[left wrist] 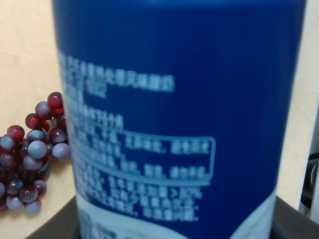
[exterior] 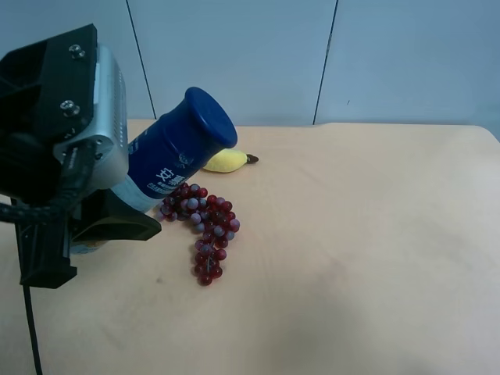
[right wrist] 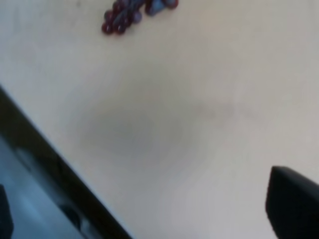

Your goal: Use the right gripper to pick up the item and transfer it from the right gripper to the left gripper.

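Pale wood table fills most of the high view, with grey-blue wall panels behind it at 12 o'clock. Next in bulk is the arm at that view's left edge, which the left wrist view marks as the left arm. The left gripper is closed around the lower end of the blue bottle, and dark jaw parts frame the label in its own camera.

The bottle hangs tilted over the table. Its long axis runs from the held base at about 7 o'clock up to the blue cap at about 1 o'clock.

The right gripper is out of the high view. Its wrist camera shows one dark finger at the frame's edge and what looks like the other at the opposite edge, spread wide with only bare table between them. No bottle appears in that view, so the right arm seems well clear of it. The handover looks complete, and what follows depends on the left grip alone.

A bunch of red grapes lies at 4 o'clock from the bottle. A small banana lies just past the cap.
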`<state>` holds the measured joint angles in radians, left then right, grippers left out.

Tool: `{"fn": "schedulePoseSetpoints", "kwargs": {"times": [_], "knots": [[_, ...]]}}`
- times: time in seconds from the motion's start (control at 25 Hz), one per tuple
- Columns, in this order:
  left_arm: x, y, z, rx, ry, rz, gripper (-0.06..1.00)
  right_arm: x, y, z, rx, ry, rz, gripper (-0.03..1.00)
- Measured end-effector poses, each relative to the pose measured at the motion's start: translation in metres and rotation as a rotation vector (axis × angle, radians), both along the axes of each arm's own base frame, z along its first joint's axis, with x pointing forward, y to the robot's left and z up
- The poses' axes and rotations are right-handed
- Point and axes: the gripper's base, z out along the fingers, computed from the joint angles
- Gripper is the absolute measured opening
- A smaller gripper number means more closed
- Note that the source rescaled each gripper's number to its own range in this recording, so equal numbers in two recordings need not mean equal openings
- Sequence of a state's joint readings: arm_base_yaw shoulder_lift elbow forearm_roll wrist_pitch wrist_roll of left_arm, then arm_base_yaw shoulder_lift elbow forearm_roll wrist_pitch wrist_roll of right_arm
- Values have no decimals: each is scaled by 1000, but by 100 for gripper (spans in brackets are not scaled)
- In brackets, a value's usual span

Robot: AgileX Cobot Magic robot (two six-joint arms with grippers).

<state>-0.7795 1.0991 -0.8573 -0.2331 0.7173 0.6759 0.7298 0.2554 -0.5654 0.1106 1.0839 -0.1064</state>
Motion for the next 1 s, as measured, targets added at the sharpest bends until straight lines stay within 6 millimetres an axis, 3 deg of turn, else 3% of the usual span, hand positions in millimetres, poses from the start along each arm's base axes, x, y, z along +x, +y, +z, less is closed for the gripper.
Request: {"fn": "schedulePoseSetpoints", "kwargs": {"times": [0.16, 0.32, 0.84, 1.0], "knots": [[0, 0, 0, 1, 1, 0, 3, -4, -9, -14, 12, -31, -47, 100], [0, 0, 0, 1, 1, 0, 3, -9, -20, -15, 57, -84, -111, 100], [0, 0, 0, 1, 1, 0, 3, -9, -20, -16, 63, -76, -119, 100], [0, 0, 0, 1, 1, 0, 3, -9, -21, -16, 64, -82, -198, 100]]}}
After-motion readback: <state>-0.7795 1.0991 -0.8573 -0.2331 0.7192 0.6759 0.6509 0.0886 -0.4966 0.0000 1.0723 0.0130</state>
